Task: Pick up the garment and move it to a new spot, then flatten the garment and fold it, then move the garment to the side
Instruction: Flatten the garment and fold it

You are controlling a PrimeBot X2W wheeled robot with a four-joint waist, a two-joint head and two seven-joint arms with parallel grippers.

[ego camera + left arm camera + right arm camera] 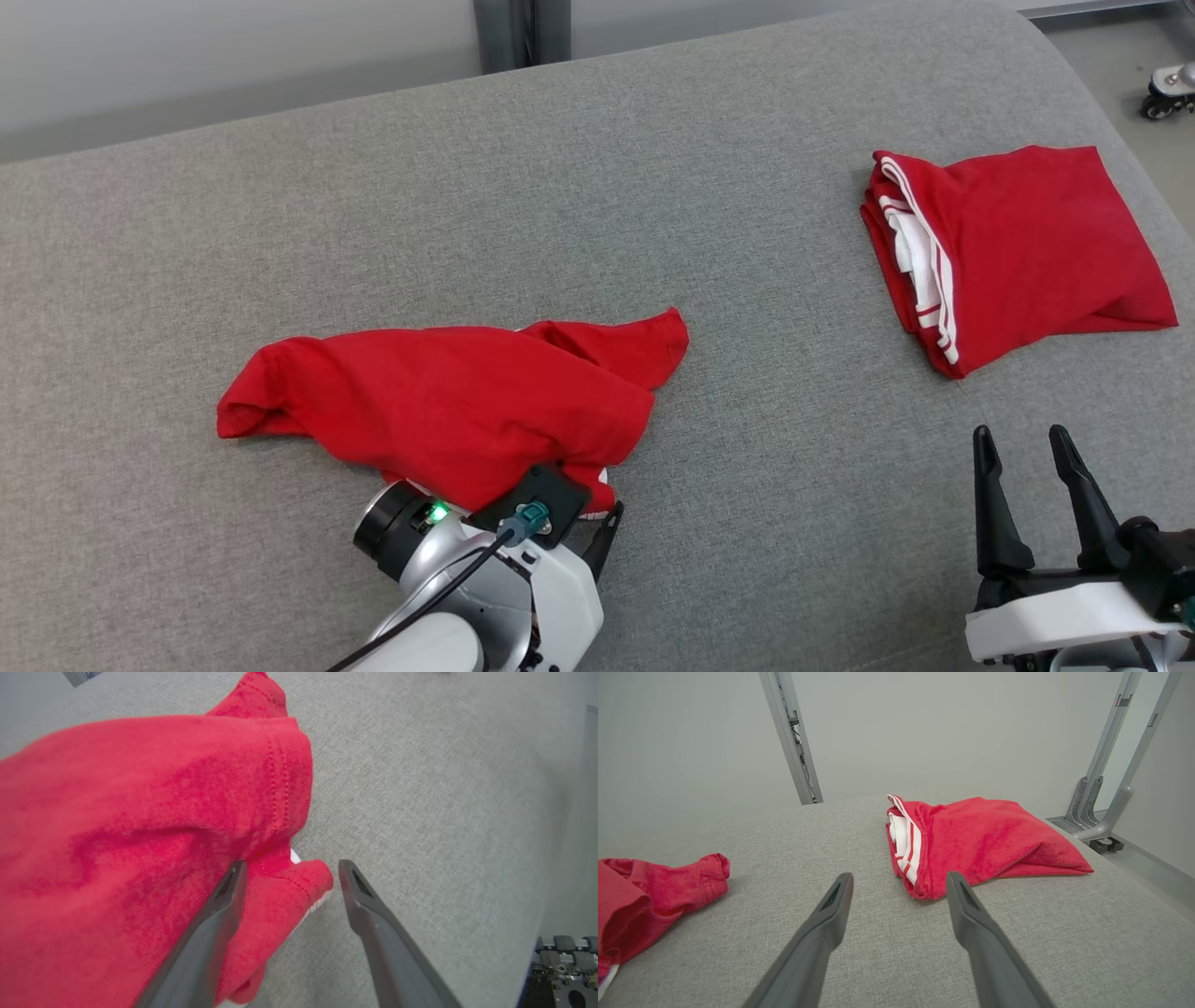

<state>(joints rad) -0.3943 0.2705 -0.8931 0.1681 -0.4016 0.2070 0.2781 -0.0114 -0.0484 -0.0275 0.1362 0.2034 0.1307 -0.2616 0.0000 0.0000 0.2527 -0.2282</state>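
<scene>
Left wrist view: L gripper (289,870) spread astride garment (140,835) corner; R gripper (1025,446) spread, empty.

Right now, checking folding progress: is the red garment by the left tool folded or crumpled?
Crumpled: the garment lies bunched and uneven, one end trailing out, edges rumpled.

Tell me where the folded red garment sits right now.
In the head view the folded red garment lies at the upper right of the grey surface, just beyond the open right claw, apart from the crumpled red garment.
</scene>
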